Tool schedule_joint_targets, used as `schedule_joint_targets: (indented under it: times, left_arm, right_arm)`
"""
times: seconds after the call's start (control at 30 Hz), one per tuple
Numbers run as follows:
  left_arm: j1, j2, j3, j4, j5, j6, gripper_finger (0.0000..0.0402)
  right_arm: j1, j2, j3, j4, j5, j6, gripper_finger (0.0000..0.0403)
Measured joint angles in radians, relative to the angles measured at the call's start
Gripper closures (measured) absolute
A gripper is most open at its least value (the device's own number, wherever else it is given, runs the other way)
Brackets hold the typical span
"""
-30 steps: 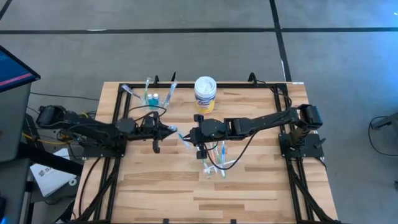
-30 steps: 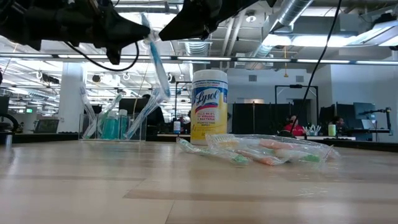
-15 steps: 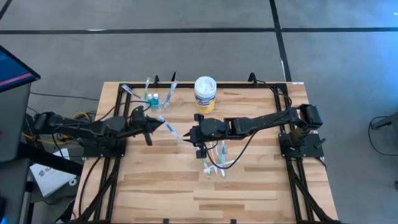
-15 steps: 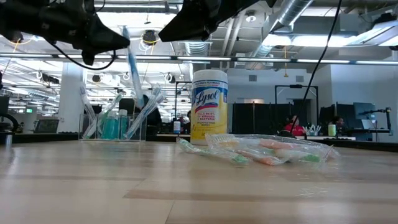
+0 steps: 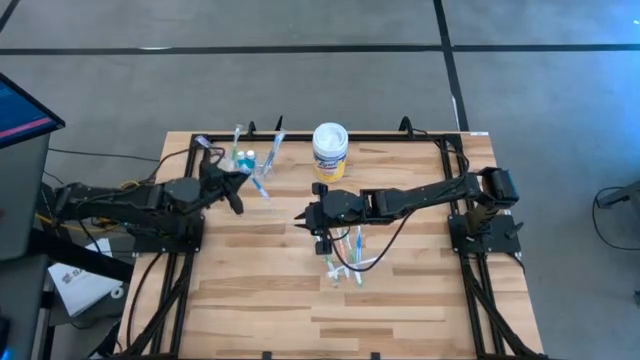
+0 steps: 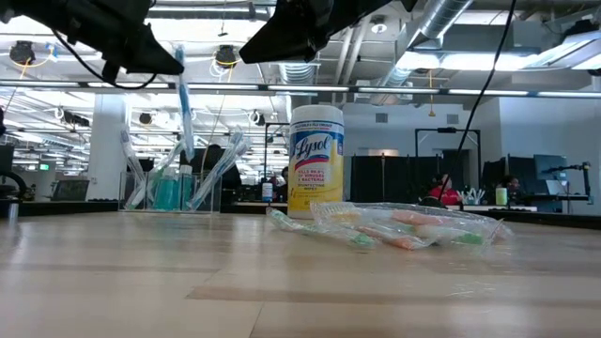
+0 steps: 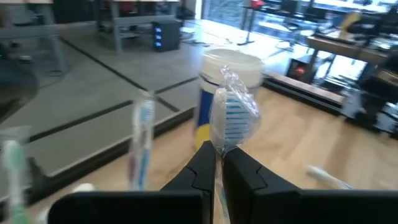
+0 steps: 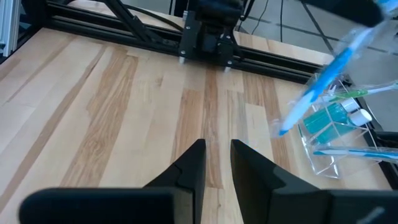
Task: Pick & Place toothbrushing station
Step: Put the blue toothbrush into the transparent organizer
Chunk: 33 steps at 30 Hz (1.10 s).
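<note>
Low view: several wrapped toothbrushes [image 6: 413, 228] are lying nearest on the table [image 6: 300, 282], under the right gripper [image 5: 303, 213], whose fingers are standing slightly parted with nothing between them. Beyond them, the left gripper [image 7: 216, 169] is pinching shut on a wrapped toothbrush [image 6: 183, 108], which is hanging just above the clear plastic cup [image 6: 178, 188]. Beside that, the yellow-labelled tub [image 6: 315, 161] is standing upright.
</note>
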Motion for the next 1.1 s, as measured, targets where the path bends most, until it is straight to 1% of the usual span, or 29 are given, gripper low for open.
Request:
schedule_joint_targets:
  times: [0.23, 0.53, 0.93, 1.1]
  left_arm:
    - [0.131, 0.0, 0.017, -0.024, -0.003, 0.003, 0.0396]
    - [0.298, 0.0, 0.017, -0.027, -0.003, 0.055, 0.0396]
    - [0.411, -0.023, 0.017, -0.026, -0.006, 0.115, 0.0394]
    - [0.435, -0.061, 0.017, -0.026, -0.077, 0.187, 0.0394]
  right_arm:
    - [0.0, 0.0, 0.0, 0.0, 0.0, 0.0, 0.0337]
    - [0.0, 0.0, 0.0, 0.0, 0.0, 0.0, 0.0337]
    - [-0.012, 0.0, 0.0, -0.001, 0.0, 0.014, 0.0337]
    - [-0.021, 0.0, -0.009, 0.001, 0.0, 0.024, 0.0337]
